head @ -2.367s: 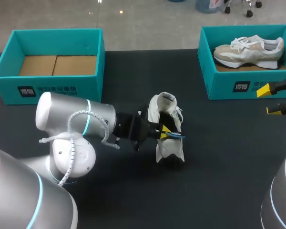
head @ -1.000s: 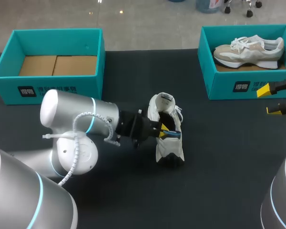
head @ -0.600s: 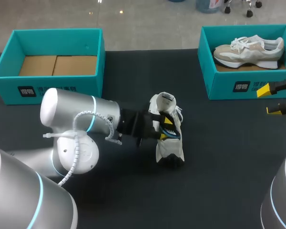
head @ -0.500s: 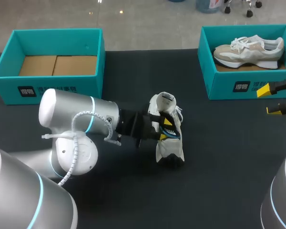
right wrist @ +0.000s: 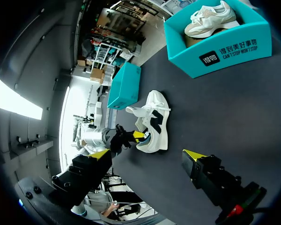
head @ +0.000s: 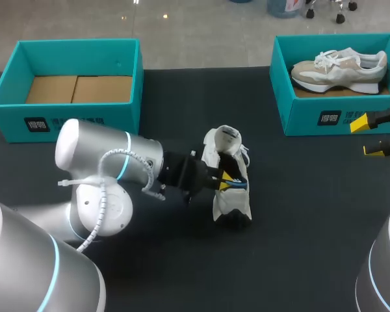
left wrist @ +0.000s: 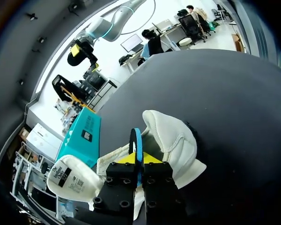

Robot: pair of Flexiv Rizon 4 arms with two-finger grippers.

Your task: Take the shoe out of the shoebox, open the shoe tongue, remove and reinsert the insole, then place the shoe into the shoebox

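The white shoe (head: 229,195), with black markings on its side, lies on the black table (head: 312,214), its tongue (head: 226,135) pulled up and its mouth open. There are two shoeboxes and two shoes. Left of the white shoe stands the first shoebox (head: 71,110), teal with bare cardboard inside. The left gripper (head: 226,179) sits at the white shoe's mouth, fingers pinched on the thin blue insole (left wrist: 137,140), most of it hidden inside. Right of the white shoe, the second shoebox (head: 312,114) holds a beige shoe (head: 338,68). Farther right, the right gripper (head: 367,136) hangs with fingers spread, holding nothing, partly cut off.
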